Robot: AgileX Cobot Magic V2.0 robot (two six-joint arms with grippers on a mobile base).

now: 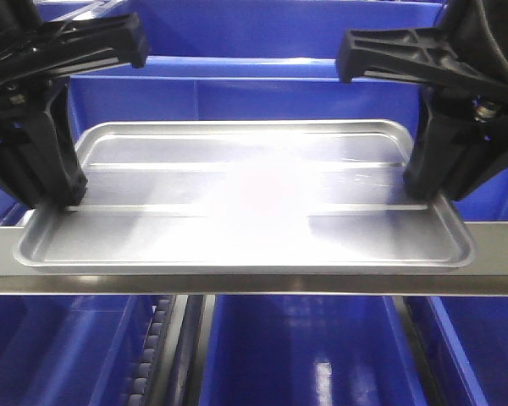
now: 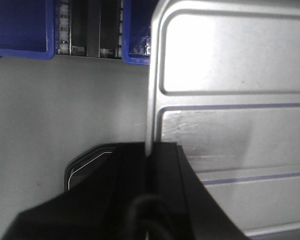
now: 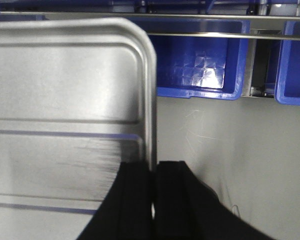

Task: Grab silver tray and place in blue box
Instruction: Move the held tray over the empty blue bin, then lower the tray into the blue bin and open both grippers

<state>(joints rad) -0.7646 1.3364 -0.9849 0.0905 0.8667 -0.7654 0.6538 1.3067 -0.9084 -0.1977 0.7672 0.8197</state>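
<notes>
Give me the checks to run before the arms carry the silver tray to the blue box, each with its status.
1. Left gripper shut on the silver tray: ok, its fingers sit either side of the left rim.
2. Right gripper shut on the right rim: ok.
3. Tray level: ok, it looks flat in the front view.
4. Tray clear of the steel rail: cannot tell; its near edge overlaps the rail.
5. Blue box behind the tray free inside: cannot tell; the tray hides its floor.
</notes>
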